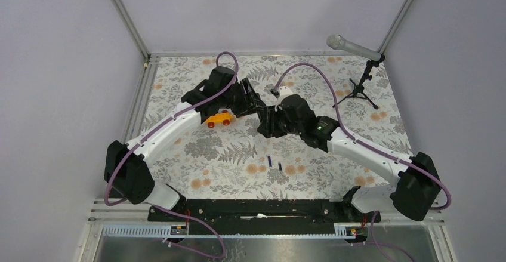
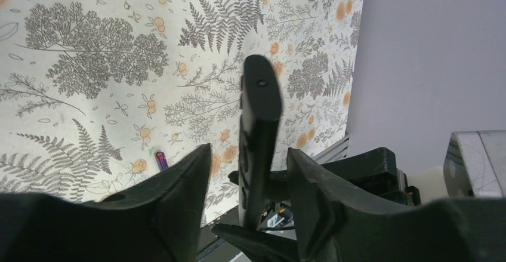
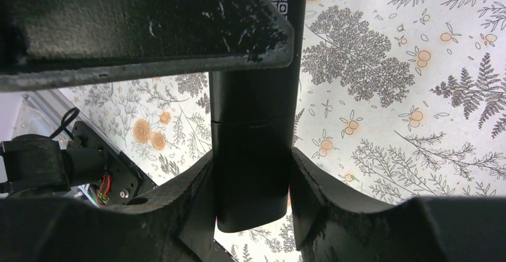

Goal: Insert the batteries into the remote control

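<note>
So far nothing is loaded. Nearest the arm bases, to the right of the orange toy car [image 1: 219,119] and closer in than it, the two tiny cylinders lie loose on the fern-printed tabletop [image 1: 227,166]. The purplish-blue battery [image 1: 270,160] is just beside the darker battery [image 1: 279,167], and both are apart from the arms. Farther in, just right of the car, the slim black bar of the remote control [image 3: 250,154] is held up off the table. The right gripper [image 3: 250,181] pinches its rounded end, both fingers pressed flat against its sides. The left gripper [image 2: 249,154] straddles the same bar from the opposite side with its jaws spread; a gap shows on either side, so it grips nothing. A seam crosses the remote's back just above the right fingers, and the panel below it looks seated, so I judge the battery cover is not yet off. What is left is to open that cover, fetch each battery, seat both and close up. Farthest away, well right of the car, a grey microphone on a black tripod [image 1: 352,47] stands near the back wall.
</note>
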You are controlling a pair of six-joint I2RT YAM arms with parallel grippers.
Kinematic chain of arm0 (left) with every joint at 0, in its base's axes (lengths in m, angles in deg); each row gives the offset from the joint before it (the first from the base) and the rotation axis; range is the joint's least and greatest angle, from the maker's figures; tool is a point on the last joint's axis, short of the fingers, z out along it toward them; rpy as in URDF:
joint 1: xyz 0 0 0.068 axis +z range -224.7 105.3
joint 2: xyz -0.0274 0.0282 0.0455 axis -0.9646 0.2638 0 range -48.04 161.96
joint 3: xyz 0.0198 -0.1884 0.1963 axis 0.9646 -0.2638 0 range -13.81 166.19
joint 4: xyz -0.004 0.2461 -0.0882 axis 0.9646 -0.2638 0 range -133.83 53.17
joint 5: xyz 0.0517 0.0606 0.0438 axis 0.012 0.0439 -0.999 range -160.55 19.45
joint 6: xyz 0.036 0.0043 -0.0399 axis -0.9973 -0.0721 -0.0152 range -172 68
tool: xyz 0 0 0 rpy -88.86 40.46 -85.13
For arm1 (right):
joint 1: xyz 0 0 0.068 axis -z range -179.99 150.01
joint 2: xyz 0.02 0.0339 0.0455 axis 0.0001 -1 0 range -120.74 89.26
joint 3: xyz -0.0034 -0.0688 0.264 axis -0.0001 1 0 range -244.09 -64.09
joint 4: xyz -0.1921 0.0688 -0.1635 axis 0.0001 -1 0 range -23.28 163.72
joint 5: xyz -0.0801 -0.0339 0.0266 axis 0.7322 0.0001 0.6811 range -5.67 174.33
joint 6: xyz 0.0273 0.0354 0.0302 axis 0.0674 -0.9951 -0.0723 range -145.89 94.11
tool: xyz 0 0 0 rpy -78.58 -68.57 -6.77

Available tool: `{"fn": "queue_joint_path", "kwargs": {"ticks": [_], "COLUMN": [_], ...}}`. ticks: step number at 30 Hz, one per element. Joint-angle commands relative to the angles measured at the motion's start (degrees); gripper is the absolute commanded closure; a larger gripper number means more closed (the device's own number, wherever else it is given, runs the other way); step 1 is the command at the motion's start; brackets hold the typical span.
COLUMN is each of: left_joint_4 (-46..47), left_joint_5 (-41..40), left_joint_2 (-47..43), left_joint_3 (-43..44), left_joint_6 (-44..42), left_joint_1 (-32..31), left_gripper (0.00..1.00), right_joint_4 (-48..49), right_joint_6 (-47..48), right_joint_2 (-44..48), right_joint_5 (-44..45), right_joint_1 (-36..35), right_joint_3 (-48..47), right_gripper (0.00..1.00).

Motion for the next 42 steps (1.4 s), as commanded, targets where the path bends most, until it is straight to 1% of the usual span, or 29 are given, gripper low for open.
{"fn": "queue_joint_path", "kwargs": {"ticks": [1, 3, 4, 5, 6, 9, 10, 11, 12, 15, 16, 17, 19, 20, 22, 24, 26, 28, 30, 33, 37, 40, 42], "left_joint_4": [2.94, 3.18, 3.5, 3.78, 4.0, 4.05, 4.04, 4.09, 4.59, 7.82, 9.25, 10.45, 12.7, 13.81, 16.07, 20.5, 28.02, 35.58, 39.58, 41.47, 42.59, 43.96, 44.42], "left_joint_5": [-1.45, -1.31, -0.91, -0.5, -0.25, -0.28, -0.21, 0.19, 0.85, 6.18, 8.29, 10.01, 13.28, 14.93, 18.72, 23.16, 27.01, 29.09, 29.26, 28.43, 27.57, 27.1, 27.05], "left_joint_2": [-0.03, 0.18, 0.27, 0.43, 0.52, 0.54, 0.46, 0.27, 0.1, -0.45, -0.92, -1.6, -3.84, -4.73, -6.4, -7.94, -9.54, -10.97, -12.24, -13.81, -15.48, -16.78, -17.29], "left_joint_3": [-0.32, -0.6, -0.75, -1.01, -1.21, -1.7, -1.73, -1.78, -1.94, -2.47, -2.91, -3.31, -4.26, -4.79, -5.71, -7.24, -9.72, -12.38, -14.13, -14.84, -15.26, -15.98, -16.19], "left_joint_6": [0.95, 1.21, 1.29, 1.43, 1.47, 0.97, 0.77, 0.4, 0.0, -2.32, -3.09, -3.86, -5.21, -5.44, -4.53, -1.51, 3.14, 8.18, 11.35, 13.08, 15.14, 17.1, 17.67], "left_joint_1": [0.14, 0.14, 0.14, 0.14, 0.14, 0.62, 0.91, 1.39, 1.96, 4.54, 5.74, 6.83, 8.9, 9.76, 11.54, 12.79, 13.42, 13.69, 13.83, 13.94, 13.94, 13.94, 13.94], "left_gripper": [0.55, 0.61, 0.65, 0.71, 0.74, 0.96, 1.0, 1.0, 1.0, 1.0, 1.0, 1.0, 1.0, 1.0, 1.0, 1.0, 1.0, 1.0, 1.0, 1.0, 1.0, 1.0, 1.0], "right_joint_4": [-0.7, -1.39, -1.79, -1.96, -1.88, -1.51, -1.51, -1.34, -1.02, 0.12, 0.51, 1.34, 6.22, 10.76, 16.39, 23.75, 27.43, 26.55, 24.99, 25.23, 29.11, 36.02, 42.23], "right_joint_6": [2.78, 2.91, 2.78, 2.73, 2.5, 1.79, 1.27, 0.63, -0.42, -4.54, -5.96, -7.4, -11.86, -14.66, -24.3, -32.69, -38.74, -41.01, -41.22, -41.18, -43.72, -47.38, -48.22], "right_joint_2": [-1.37, -2.04, -2.42, -2.67, -2.82, -2.8, -2.88, -2.75, -2.52, -0.61, 0.49, 1.99, 6.24, 8.59, 12.58, 15.49, 15.91, 15.88, 16.35, 16.3, 13.67, 11.87, 11.03], "right_joint_5": [1.46, 1.21, 0.94, 0.37, -0.17, -0.83, -0.92, -1.15, -1.3, -1.32, -1.44, -1.96, -4.46, -5.59, -5.3, -5.85, -6.05, -4.99, -3.01, -1.39, -2.9, -2.85, -2.89], "right_joint_1": [-1.24, -1.27, -1.27, -1.32, -1.35, -1.33, -1.35, -1.32, -1.28, -1.07, -0.83, -0.58, 0.23, 0.63, 0.88, 0.85, 0.84, 0.84, 0.84, 0.84, 0.8, 0.84, 0.82], "right_joint_3": [-3.33, -3.74, -4.13, -4.36, -4.4, -4.42, -4.56, -4.62, -4.45, -3.56, -3.13, -2.28, 1.13, 3.41, 7.7, 11.75, 13.36, 12.73, 11.6, 10.86, 10.42, 11.48, 12.76], "right_gripper": [0.71, 0.7, 0.7, 0.7, 0.7, 0.68, 0.67, 0.62, 0.54, 0.13, 0.03, 0.01, 0.0, 0.0, 0.0, 0.01, 0.03, 0.03, 0.01, 0.0, 0.01, 0.11, 0.15]}}
